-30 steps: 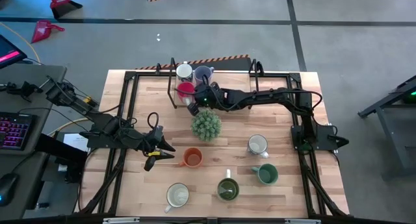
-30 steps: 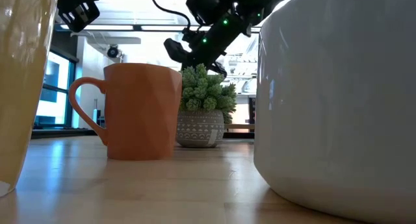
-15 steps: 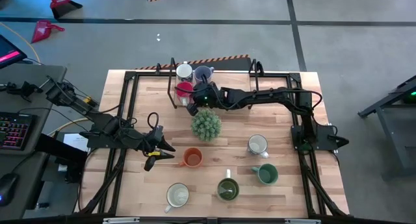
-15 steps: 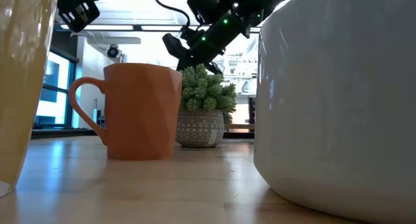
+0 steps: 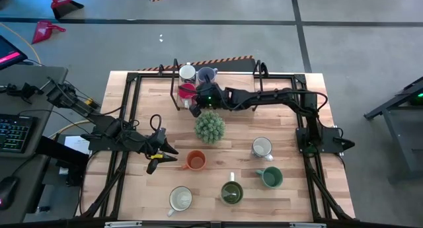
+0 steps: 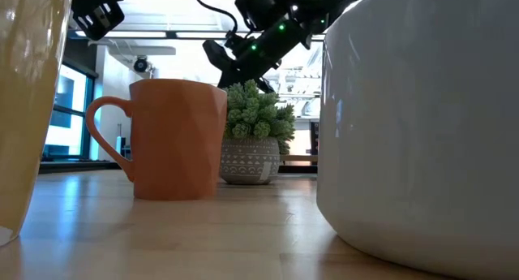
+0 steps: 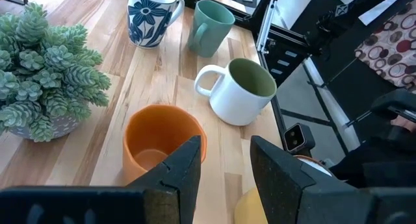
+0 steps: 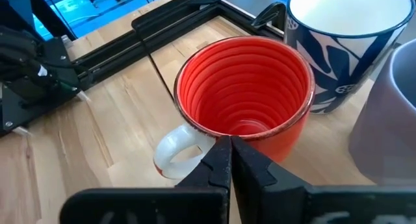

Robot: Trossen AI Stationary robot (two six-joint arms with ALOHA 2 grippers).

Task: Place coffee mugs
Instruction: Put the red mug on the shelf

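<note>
High view: right tool (image 5: 193, 109), pinched shut and empty, hangs by the empty red mug (image 8: 246, 91); left tool (image 7: 222, 160), narrowly parted, beside the empty orange mug (image 5: 195, 161). No readable writing.

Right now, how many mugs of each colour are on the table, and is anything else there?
Red mug: 1
Orange mug: 1
Green mug: 1
White mug, green inside: 1
White mugs, blue pattern: 2
Pale blue mug: 1
Yellow mug: 1
Potted plant: 1
Total: 8 mugs, 9 things.

light wood table (image 5: 291, 188), potted succulent (image 5: 209, 127) mid-table, orange mug (image 5: 195, 161), red mug (image 5: 187, 90), two green mugs (image 5: 271, 178), white mugs (image 5: 180, 199)
</note>
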